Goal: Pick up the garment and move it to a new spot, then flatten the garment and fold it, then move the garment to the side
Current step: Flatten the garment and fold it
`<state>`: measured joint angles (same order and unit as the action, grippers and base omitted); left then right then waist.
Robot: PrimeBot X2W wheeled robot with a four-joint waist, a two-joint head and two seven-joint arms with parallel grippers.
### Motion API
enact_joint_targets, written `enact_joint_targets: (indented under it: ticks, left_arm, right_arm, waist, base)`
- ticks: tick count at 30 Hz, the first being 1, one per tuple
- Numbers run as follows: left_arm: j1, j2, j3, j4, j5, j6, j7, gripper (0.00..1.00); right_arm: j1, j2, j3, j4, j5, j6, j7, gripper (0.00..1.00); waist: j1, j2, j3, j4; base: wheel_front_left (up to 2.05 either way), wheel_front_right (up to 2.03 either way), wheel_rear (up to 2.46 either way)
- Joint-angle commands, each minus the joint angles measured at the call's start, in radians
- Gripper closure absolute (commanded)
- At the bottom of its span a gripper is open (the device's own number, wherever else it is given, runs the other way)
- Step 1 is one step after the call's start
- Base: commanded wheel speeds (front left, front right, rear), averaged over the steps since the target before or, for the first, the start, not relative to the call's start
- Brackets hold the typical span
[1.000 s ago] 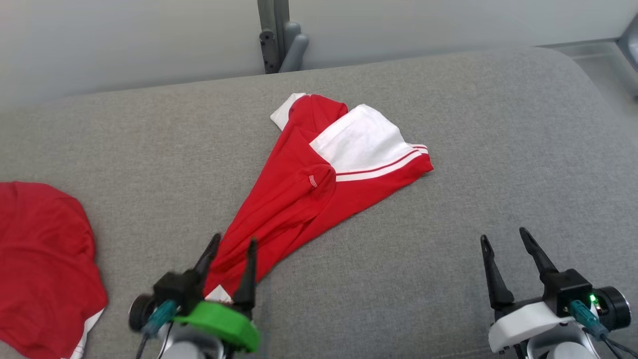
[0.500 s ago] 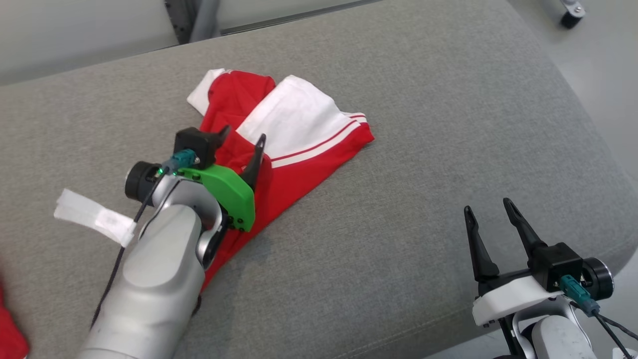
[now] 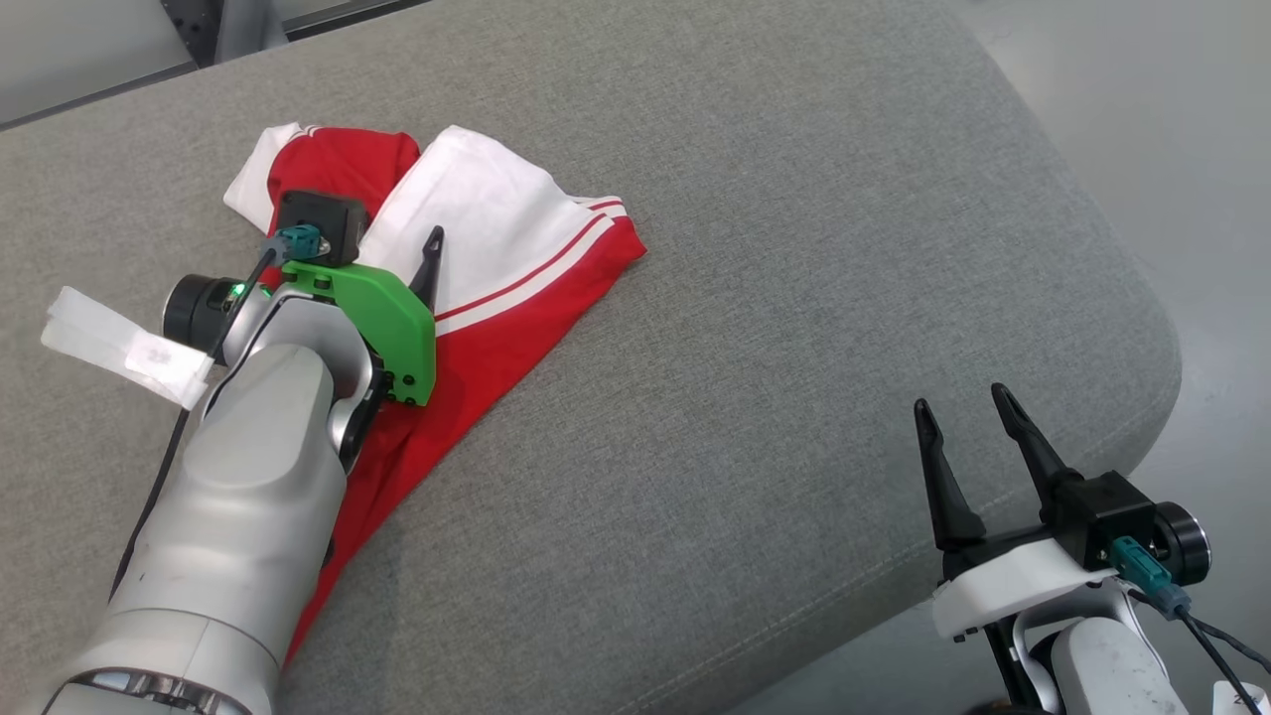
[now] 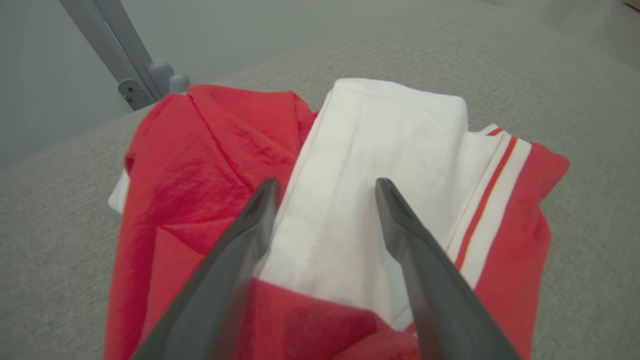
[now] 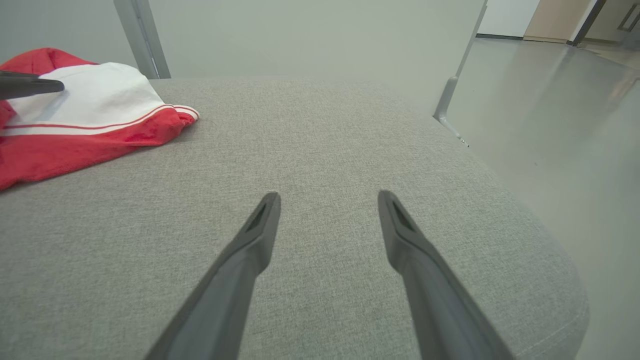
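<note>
Left gripper [image 4: 326, 184] reaches further forward than a second ago, now over white panel of red-and-white garment [image 3: 501, 333]. Fingers spread, nothing pinched; contact with cloth unclear. Garment lies crumpled on grey cushion [image 3: 794, 248], at head view's upper left. Right gripper [image 3: 960, 397] also spread, empty, near cushion's front right corner, well apart from garment.

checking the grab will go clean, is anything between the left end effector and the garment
Nothing visible stands in the way. The left end effector hangs open directly over the garment, its fingers framing the white panel. Whether the tips touch the cloth cannot be told.
</note>
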<state>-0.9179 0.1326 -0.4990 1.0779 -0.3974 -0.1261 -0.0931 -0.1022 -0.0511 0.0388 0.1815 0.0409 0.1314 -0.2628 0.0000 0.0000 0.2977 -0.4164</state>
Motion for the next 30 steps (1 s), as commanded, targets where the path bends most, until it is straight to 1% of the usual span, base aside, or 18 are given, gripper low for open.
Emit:
enact_joint_targets:
  ticks: [1,6,10,11,12,13,14,15,16,17,19,21,22,23,27,30]
  left_arm:
    - [-0.016,0.005,0.001,0.009,-0.010,0.005,-0.006,0.00]
    - [-0.042,-0.002,-0.009,0.075,-0.009,0.006,0.008,0.00]
    - [-0.060,-0.018,-0.024,0.096,-0.020,-0.001,0.023,0.01]
    - [-0.062,-0.021,-0.026,0.097,-0.023,-0.003,0.021,0.15]
    - [-0.063,-0.025,-0.031,0.101,-0.026,-0.002,0.026,0.44]
    - [-0.060,-0.030,-0.037,0.104,-0.032,-0.003,0.035,0.59]
    - [-0.058,-0.034,-0.041,0.105,-0.040,-0.004,0.042,0.65]
    - [-0.055,-0.038,-0.048,0.101,-0.048,-0.005,0.049,0.69]
    - [-0.049,-0.044,-0.059,0.094,-0.057,-0.005,0.056,0.71]
    - [-0.045,-0.047,-0.068,0.088,-0.066,-0.005,0.061,0.72]
    - [-0.039,-0.047,-0.084,0.076,-0.084,-0.005,0.069,0.71]
    - [-0.036,-0.046,-0.102,0.065,-0.096,-0.005,0.075,0.75]
    - [-0.034,-0.044,-0.111,0.060,-0.104,-0.005,0.081,0.93]
    - [-0.032,-0.044,-0.123,0.053,-0.110,-0.005,0.081,1.00]
    - [-0.023,-0.052,-0.183,0.011,-0.125,-0.005,0.078,1.00]
    - [0.012,-0.067,-0.249,-0.045,-0.142,-0.005,0.074,1.00]
  right_arm:
    - [0.002,0.000,-0.001,0.002,0.000,-0.001,-0.003,0.00]
    - [0.007,0.000,0.002,0.002,-0.002,-0.001,-0.003,0.00]
    - [0.011,0.000,-0.004,0.002,-0.005,-0.001,-0.003,0.00]
    - [0.013,0.000,-0.005,0.005,-0.005,-0.001,-0.003,0.00]
    - [0.016,0.000,-0.006,0.010,-0.004,-0.001,-0.003,0.00]
    - [0.016,0.000,-0.006,0.011,-0.005,-0.001,-0.003,0.00]
    - [0.015,0.000,-0.005,0.013,-0.005,-0.001,-0.003,0.00]
    - [0.014,0.000,-0.003,0.014,-0.004,-0.001,-0.003,0.00]
    - [0.013,0.000,-0.002,0.015,-0.003,-0.001,-0.003,0.00]
    - [0.013,0.000,-0.002,0.015,-0.001,-0.001,-0.003,0.00]
    - [0.012,0.000,-0.002,0.015,0.002,-0.001,-0.003,0.00]
    - [0.011,0.000,-0.003,0.016,0.001,-0.001,-0.003,0.00]
    - [0.010,0.000,-0.004,0.016,0.001,-0.001,-0.003,0.00]
    - [0.010,0.000,-0.004,0.016,0.001,-0.001,-0.003,0.00]
    - [0.017,0.000,-0.008,0.017,0.001,-0.001,-0.003,0.00]
    - [0.023,0.000,-0.011,0.020,0.006,-0.001,-0.003,0.00]
  waist:
    - [0.0000,0.0000,-0.002,-0.003]
    - [0.0000,0.0000,-0.011,-0.004]
    - [0.0000,0.0000,-0.016,-0.001]
    - [0.0000,0.0000,-0.017,0.001]
    - [0.0000,0.0000,-0.018,0.002]
    - [0.0000,0.0000,-0.019,0.004]
    - [0.0000,0.0000,-0.021,0.004]
    - [0.0000,0.0000,-0.021,0.005]
    - [0.0000,0.0000,-0.022,0.005]
    - [0.0000,0.0000,-0.023,0.004]
    - [0.0000,0.0000,-0.025,0.004]
    - [0.0000,0.0000,-0.026,0.004]
    - [0.0000,0.0000,-0.027,0.004]
    - [0.0000,0.0000,-0.028,0.003]
    - [0.0000,0.0000,-0.034,0.003]
    - [0.0000,0.0000,-0.041,0.003]
  base:
    - [0.00,0.00,0.00]
    - [0.00,0.00,0.00]
    - [0.00,0.00,0.00]
    - [0.00,0.00,0.00]
    - [0.00,0.00,0.00]
    - [0.00,0.00,0.00]
    - [0.00,0.00,0.00]
    - [0.00,0.00,0.00]
    - [0.00,0.00,0.00]
    - [0.00,0.00,0.00]
    - [0.00,0.00,0.00]
    - [0.00,0.00,0.00]
    - [0.00,0.00,0.00]
    - [0.00,0.00,0.00]
    - [0.00,0.00,0.00]
    - [0.00,0.00,0.00]
